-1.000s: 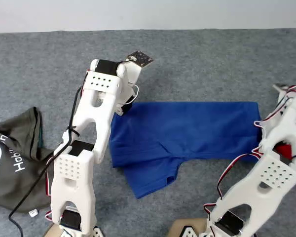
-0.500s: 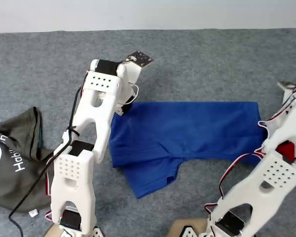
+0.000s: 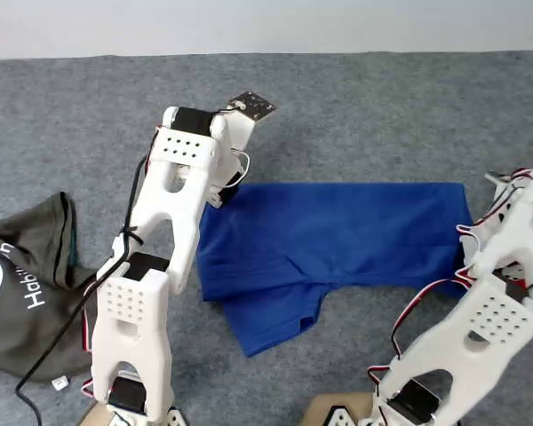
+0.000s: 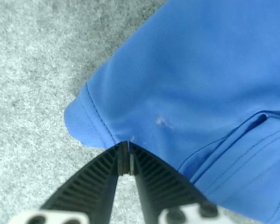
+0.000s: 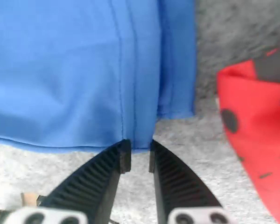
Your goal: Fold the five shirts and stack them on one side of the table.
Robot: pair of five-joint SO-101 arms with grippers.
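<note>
On the grey table (image 3: 382,106) the blue shirt (image 3: 338,235) lies folded in half lengthwise across the middle and reaches toward the right edge. Its sleeves stick out toward the front, so we judge its folding as partly done. A dark grey shirt (image 3: 27,275) sits crumpled at the left edge and a red shirt (image 5: 256,126) lies unfolded at the right edge. We see no folded stack on either side, so nearly all the work is left. The left pincer (image 4: 124,151) is clamped on the blue shirt's left corner. The right pincer (image 5: 138,156) stands slightly parted at the hem near the right edge.
</note>
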